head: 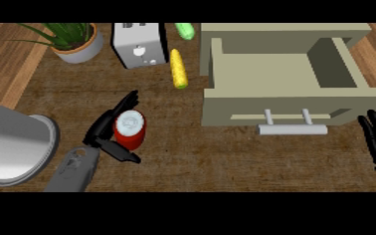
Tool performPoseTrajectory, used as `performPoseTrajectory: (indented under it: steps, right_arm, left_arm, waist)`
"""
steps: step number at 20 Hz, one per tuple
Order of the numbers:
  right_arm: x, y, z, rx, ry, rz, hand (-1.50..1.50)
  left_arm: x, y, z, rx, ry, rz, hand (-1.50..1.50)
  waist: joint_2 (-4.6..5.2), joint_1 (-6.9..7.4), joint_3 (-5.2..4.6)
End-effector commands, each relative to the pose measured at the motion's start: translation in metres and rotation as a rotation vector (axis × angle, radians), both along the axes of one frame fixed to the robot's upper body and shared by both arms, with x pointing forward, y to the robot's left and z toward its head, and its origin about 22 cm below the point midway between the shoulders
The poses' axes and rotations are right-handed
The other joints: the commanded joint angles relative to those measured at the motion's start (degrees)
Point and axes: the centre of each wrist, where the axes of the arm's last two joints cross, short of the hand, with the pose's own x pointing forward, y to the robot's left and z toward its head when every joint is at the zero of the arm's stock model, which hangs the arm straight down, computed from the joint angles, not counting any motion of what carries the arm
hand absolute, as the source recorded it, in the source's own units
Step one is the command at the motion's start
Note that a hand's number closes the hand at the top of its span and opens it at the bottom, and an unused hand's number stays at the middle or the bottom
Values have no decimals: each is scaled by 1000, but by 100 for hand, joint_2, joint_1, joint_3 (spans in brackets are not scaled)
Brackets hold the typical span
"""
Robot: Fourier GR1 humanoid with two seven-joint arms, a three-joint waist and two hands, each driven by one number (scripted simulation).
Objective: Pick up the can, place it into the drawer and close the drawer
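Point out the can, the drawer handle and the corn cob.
can (129, 123), head view, on its white top.
drawer handle (292, 129), head view, middle of the bar.
corn cob (178, 69), head view, mid-length.

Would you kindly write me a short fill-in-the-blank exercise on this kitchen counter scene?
1. The robot's left hand curls round the red ____ with the white top.
2. The beige drawer with the grey bar handle stands ____.
3. The yellow corn cob lies between the drawer and the silver ____.
4. The robot's right hand shows at the view's ____ edge.

Missing words: can; open; toaster; right
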Motion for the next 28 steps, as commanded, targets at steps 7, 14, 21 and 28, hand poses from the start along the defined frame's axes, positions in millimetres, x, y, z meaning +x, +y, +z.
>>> performPoseTrajectory:
  steps: [7, 14, 21, 28]
  right_arm:
    - [-6, -4, 15, 1, -18, -10, -150]
    - [-10, -15, 5, 27, -18, -16, -150]
    - [-8, 3, 8, 18, -24, -14, -150]
    - [-25, -3, 12, 7, -16, -30, -150]
  left_arm:
    - [5, -48, -1, -108, 2, -47, 150]
    - [-10, -10, 11, -132, 8, 123, 150]
    - [4, 23, 31, -159, -60, 592, 150]
    - [11, -13, 85, -143, -109, 521, 150]
  waist:
    - [5, -3, -11]
    - [-19, 93, -4]
    - [1, 57, -9]
    - [-5, 17, -8]
